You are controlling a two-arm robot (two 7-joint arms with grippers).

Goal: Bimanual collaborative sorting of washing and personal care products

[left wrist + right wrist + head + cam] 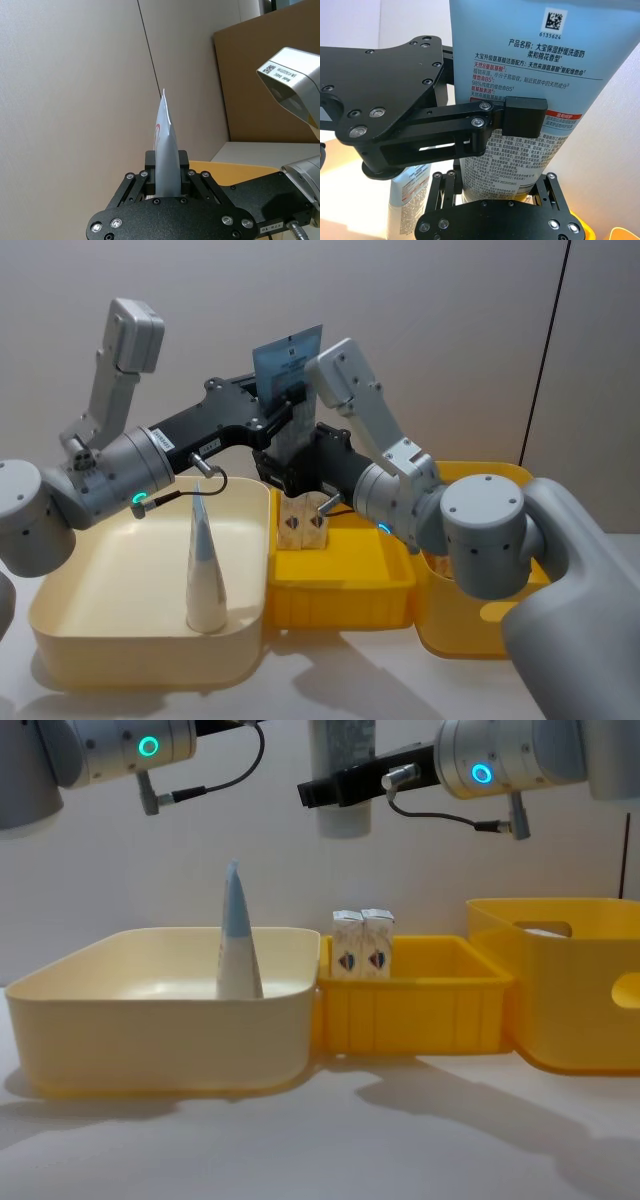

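Observation:
A flat-topped blue-and-white tube (290, 358) with dark print is held upright in the air above the bins, between both arms. My left gripper (287, 405) is shut on its middle; from the left wrist the tube (165, 135) shows edge-on between the jaws of the left gripper (167, 175). My right gripper (287, 468) is shut on its lower cap end, and the right wrist view has the tube (530, 65) rising from the right gripper (495, 192). A tapering tube (205, 570) stands in the cream bin (100, 640). Two small white cartons (303, 525) stand in the small yellow bin (340, 590).
A larger yellow bin (450, 630) with a handle hole sits at the right, partly behind my right arm. The three bins stand side by side on a pale table, in front of a plain wall. The table's front strip (320, 1140) is bare.

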